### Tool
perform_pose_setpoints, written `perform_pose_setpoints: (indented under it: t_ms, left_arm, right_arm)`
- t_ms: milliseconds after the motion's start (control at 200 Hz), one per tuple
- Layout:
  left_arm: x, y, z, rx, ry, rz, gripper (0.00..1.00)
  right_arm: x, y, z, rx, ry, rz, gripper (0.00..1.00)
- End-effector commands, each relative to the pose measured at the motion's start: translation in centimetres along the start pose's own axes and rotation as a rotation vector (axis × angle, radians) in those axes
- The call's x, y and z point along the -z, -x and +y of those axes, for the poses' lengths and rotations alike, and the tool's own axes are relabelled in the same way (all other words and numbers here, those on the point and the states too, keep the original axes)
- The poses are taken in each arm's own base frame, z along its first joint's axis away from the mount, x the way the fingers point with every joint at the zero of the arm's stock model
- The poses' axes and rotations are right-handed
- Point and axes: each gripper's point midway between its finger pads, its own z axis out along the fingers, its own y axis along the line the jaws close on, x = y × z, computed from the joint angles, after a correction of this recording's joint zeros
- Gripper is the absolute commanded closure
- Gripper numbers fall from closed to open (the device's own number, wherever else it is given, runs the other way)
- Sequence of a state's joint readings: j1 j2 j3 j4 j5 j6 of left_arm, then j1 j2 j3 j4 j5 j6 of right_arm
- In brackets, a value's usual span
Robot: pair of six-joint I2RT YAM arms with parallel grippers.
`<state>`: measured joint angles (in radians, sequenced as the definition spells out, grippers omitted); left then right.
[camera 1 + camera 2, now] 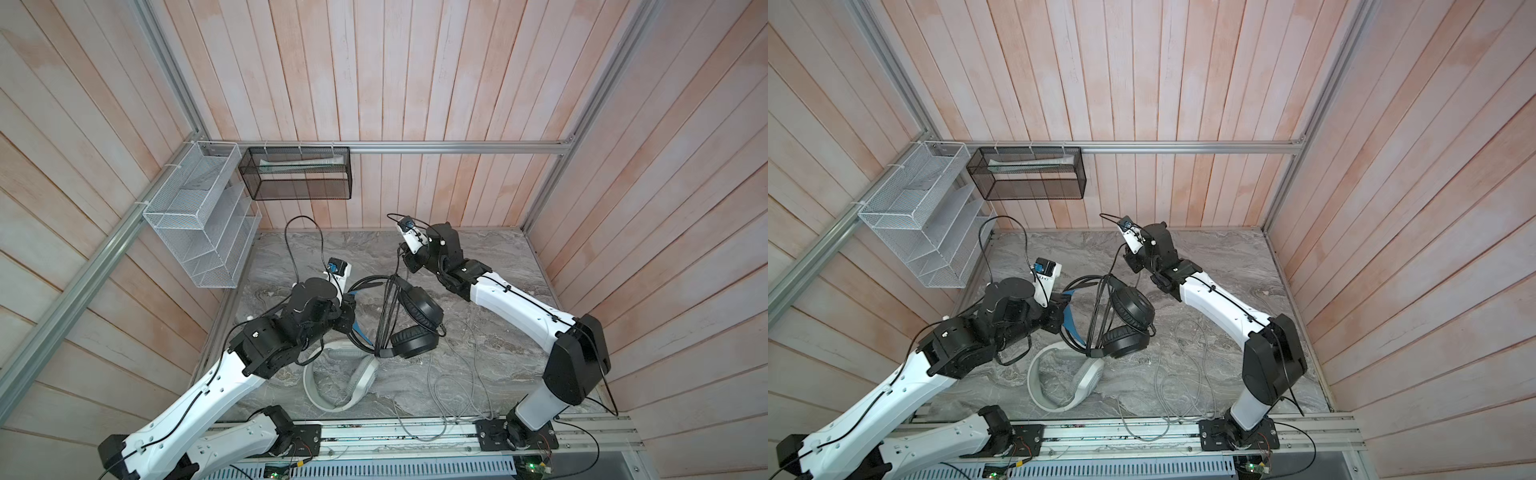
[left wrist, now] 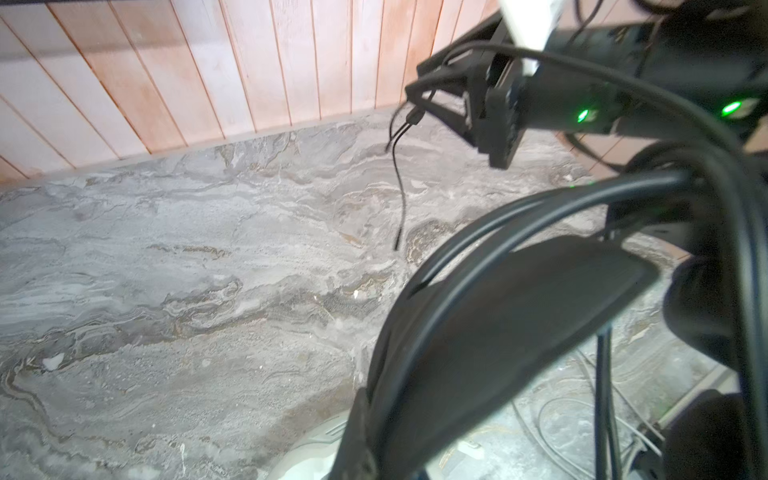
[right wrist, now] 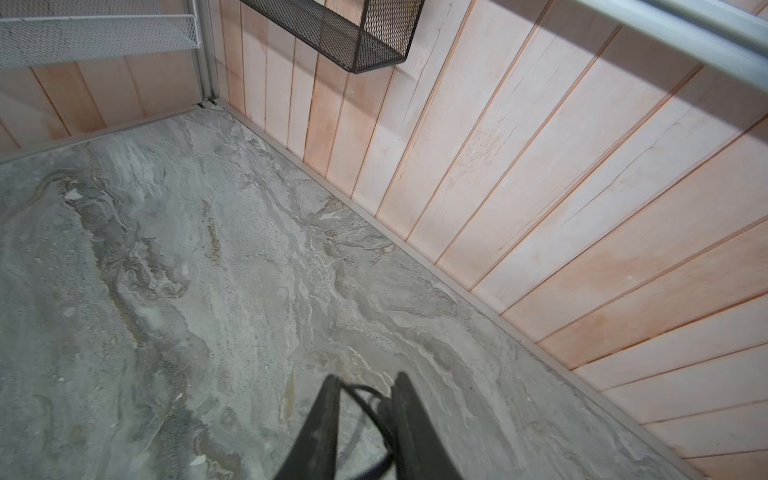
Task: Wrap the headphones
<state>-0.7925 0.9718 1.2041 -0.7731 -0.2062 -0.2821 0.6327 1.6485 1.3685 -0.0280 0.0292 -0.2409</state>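
Black headset [image 1: 415, 320] hangs over mid-table from left gripper [image 1: 348, 312].
We see that claw clamped on its headband; right gripper [image 3: 365, 415] narrowly parted, black cable [image 1: 387, 316] between jaws; white-grey headset [image 1: 360, 379] on marble table [image 1: 519, 332] below.

Your desk [image 1: 507, 249] was a grey marbled slab. On it lay the white-grey headphones [image 1: 361, 374] near your front edge, their grey cable [image 1: 435, 395] looping loose beside them across the surface.
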Motion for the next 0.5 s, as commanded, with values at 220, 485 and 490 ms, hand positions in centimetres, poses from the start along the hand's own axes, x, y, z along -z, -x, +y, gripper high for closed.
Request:
perform_pose_setpoints:
  t_ms: [220,485,490]
  left_arm:
    - [3.5,5.7,-2.1,0.111,-0.12,-0.147,1.0]
    - [5.1,9.1,-1.8,0.13,-0.092,-0.222,1.0]
    - [5.1,9.1,-1.8,0.13,-0.092,-0.222,1.0]
  right_arm:
    - [0.9,-2.6,3.1,-0.158,0.206,-0.066,0.64]
    - [0.7,-5.6,4.9,-0.27,0.274,-0.069,0.64]
    - [0.7,-5.7,4.9,-0.272,0.274,-0.069,0.64]
